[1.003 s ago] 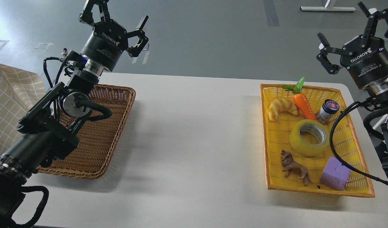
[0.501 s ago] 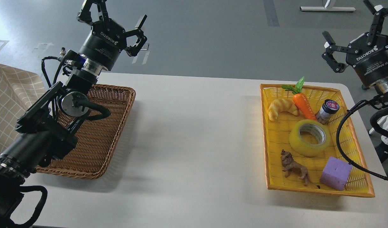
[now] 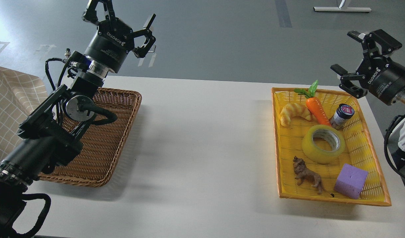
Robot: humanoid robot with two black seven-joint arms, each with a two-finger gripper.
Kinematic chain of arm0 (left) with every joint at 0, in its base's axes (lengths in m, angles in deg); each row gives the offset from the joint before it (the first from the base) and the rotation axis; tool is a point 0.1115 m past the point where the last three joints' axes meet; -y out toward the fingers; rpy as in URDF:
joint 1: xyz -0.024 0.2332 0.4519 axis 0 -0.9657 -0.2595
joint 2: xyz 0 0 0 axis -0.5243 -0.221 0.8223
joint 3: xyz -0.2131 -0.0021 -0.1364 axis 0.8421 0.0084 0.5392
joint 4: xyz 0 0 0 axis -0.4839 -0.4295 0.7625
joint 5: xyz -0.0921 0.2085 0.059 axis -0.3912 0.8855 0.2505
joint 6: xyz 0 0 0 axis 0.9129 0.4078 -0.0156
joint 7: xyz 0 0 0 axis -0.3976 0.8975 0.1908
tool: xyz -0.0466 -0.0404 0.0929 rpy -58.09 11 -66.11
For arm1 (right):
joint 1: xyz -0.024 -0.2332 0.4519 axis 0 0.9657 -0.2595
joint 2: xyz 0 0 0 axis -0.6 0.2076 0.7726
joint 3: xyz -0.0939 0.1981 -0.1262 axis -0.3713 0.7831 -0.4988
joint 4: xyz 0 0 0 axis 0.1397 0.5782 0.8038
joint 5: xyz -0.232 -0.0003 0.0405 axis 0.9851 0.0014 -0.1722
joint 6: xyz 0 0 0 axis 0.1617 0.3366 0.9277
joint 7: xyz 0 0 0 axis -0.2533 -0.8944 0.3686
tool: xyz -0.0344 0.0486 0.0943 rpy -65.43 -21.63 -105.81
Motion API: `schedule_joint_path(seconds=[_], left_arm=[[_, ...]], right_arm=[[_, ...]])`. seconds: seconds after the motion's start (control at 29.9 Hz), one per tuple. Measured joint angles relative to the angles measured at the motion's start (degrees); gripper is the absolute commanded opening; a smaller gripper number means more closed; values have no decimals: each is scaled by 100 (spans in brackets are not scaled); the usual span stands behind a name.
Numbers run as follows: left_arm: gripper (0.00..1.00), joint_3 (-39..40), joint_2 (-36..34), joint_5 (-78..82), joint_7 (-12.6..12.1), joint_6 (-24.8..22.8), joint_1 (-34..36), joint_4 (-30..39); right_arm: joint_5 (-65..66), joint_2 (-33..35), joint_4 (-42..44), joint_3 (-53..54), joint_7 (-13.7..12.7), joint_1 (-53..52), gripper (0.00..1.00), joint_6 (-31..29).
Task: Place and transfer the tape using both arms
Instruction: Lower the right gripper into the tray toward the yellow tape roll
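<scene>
The yellow tape roll (image 3: 323,143) with a grey-white core lies flat in the middle of the yellow basket (image 3: 277,142) on the right of the table. My right gripper (image 3: 346,51) is open and empty, held in the air above the basket's far right corner, up and to the right of the tape. My left gripper (image 3: 121,13) is open and empty, raised high above the far edge of the brown wicker basket (image 3: 106,155) on the left.
In the yellow basket with the tape lie a croissant (image 3: 293,111), a toy carrot (image 3: 316,107), a small dark jar (image 3: 342,115), a brown lion figure (image 3: 307,175) and a purple foam cube (image 3: 351,180). A checked cloth (image 3: 10,105) lies at the left edge.
My right gripper has swung down and tilted, its fingers now pointing left over the basket's far right corner. My left gripper has hardly moved.
</scene>
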State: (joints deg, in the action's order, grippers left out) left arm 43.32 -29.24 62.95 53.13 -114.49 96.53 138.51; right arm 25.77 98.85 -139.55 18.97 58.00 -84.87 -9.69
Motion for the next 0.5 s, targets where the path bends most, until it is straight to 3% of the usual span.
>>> schedule_joint_path(seconds=[0.27,0.5], left_arm=[[98,5,20,-4,0,0,0,4],[98,5,40,-5,0,0,4,5]], right_arm=[[2350,576,-454,-375,-16,-324,100,-2],[3268,1111,-1151,-985,-22,-240,100,-2]])
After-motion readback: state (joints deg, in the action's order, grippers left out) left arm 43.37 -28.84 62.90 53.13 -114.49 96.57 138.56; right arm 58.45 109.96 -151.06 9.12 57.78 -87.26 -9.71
